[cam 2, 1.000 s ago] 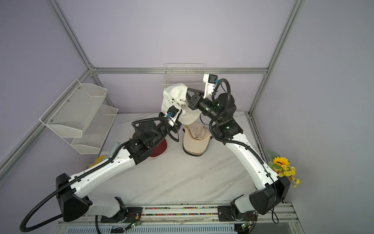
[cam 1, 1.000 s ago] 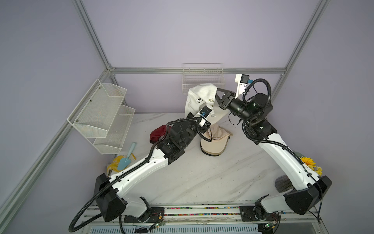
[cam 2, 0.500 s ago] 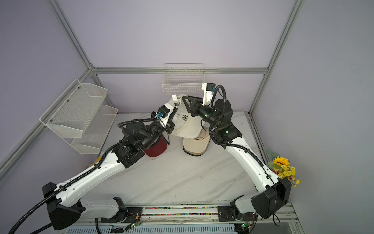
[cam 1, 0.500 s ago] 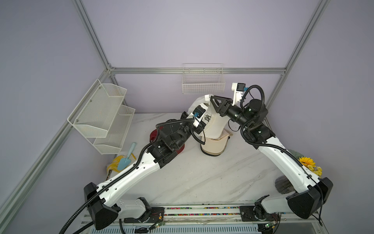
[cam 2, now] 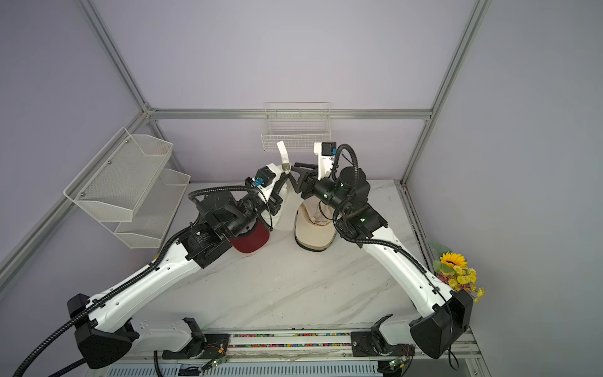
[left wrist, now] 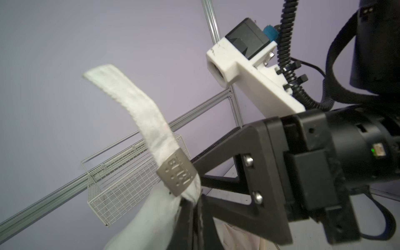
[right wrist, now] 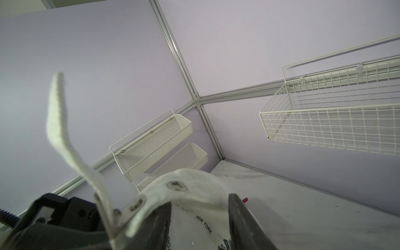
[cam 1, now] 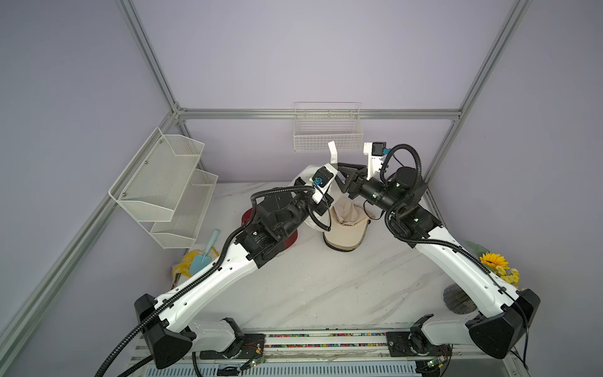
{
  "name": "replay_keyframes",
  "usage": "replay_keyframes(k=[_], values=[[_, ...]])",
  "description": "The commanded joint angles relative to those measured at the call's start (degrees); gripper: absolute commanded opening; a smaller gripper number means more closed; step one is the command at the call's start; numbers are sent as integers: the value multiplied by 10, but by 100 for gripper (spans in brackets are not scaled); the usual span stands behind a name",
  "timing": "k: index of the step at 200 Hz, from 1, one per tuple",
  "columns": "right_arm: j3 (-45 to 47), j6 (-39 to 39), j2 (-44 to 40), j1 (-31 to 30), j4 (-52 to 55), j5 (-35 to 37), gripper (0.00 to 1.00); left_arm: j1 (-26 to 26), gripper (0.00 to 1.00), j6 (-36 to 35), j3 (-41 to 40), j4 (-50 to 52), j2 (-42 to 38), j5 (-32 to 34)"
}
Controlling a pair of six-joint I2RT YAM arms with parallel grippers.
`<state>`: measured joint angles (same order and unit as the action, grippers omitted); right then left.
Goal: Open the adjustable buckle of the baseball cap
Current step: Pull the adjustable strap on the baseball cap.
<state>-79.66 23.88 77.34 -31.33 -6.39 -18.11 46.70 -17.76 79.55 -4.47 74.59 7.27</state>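
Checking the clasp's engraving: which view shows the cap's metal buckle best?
The left wrist view: the buckle is close, face-on, embossed lettering visible. In a top view it is a tiny speck; the right wrist view barely shows it, edge-on.

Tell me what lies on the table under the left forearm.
A dark red cap lies on the table there; only its rounded front part shows. The left forearm covers the rest.
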Motion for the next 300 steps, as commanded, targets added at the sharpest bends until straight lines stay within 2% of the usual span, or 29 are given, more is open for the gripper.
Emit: replay_keyframes(k=[1,22,48,86,98,110,117,137,188,234,300], values=[[13,-13,-18,-7,-30,-23,46,-3,0,12,35,8,-2,-22],[26,-15,-23,-8,-50,-24,41,-6,0,19,43,31,-5,-36],[35,-11,-25,-7,-68,-24,26,-12,0,28,49,57,-12,-55],[31,-18,-25,-7,-70,-16,13,-29,0,52,52,93,-21,-95],[31,-23,-28,-7,-66,-17,17,-34,0,57,48,96,-29,-99],[33,-33,-34,-7,-57,-23,35,-43,0,64,46,101,-38,-105],[33,-42,-37,-7,-48,-26,42,-48,0,69,46,104,-44,-110],[45,-70,-55,-7,-27,-22,48,-65,0,84,55,122,-55,-131],[51,-115,-76,-11,-11,-34,52,-100,0,129,100,178,-41,-222],[46,-156,-77,-38,12,-41,52,-114,0,155,121,184,-29,-260],[36,-152,-60,-40,-12,-29,48,-118,0,163,148,217,-6,-315]])
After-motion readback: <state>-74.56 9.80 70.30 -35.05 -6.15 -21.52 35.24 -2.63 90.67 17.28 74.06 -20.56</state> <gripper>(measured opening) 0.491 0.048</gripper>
